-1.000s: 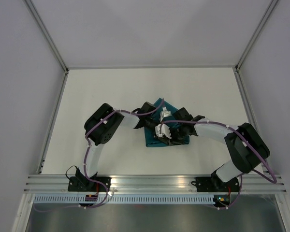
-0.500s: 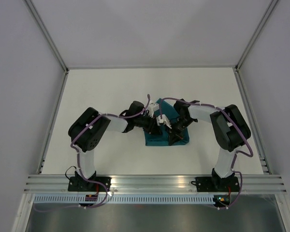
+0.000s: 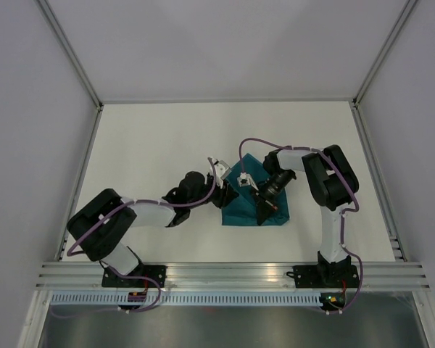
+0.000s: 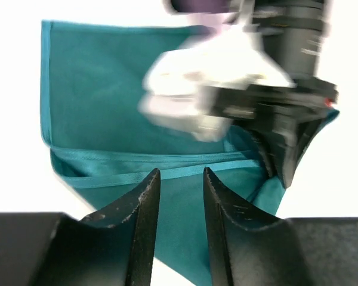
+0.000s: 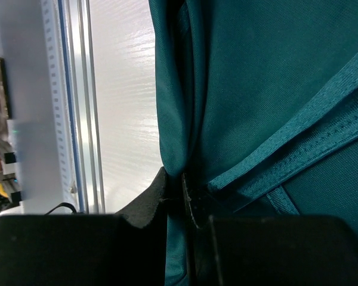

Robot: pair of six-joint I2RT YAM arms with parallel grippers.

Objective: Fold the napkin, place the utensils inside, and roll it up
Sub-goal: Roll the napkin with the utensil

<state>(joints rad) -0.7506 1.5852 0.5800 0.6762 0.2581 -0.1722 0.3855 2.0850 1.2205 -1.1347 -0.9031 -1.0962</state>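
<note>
The teal napkin (image 3: pixel 245 206) lies folded on the white table; its hemmed edges show in the left wrist view (image 4: pixel 119 101). My left gripper (image 3: pixel 227 193) is at the napkin's left edge, open and empty, with its jaws a little apart over the cloth (image 4: pixel 181 173). My right gripper (image 3: pixel 263 215) is shut on a bunched fold of the napkin (image 5: pixel 256 77) at its near right part, pinching cloth between its pads (image 5: pixel 183 179). It also shows in the left wrist view (image 4: pixel 283 167). No utensils are in view.
The white table (image 3: pixel 152 145) is bounded by grey walls on the left, back and right. A metal rail (image 3: pixel 232 272) runs along the near edge with both arm bases on it.
My left arm has drawn back to the left, off the middle of the napkin. My right arm has swung round, its gripper now pointing toward the near edge with cloth in it.
</note>
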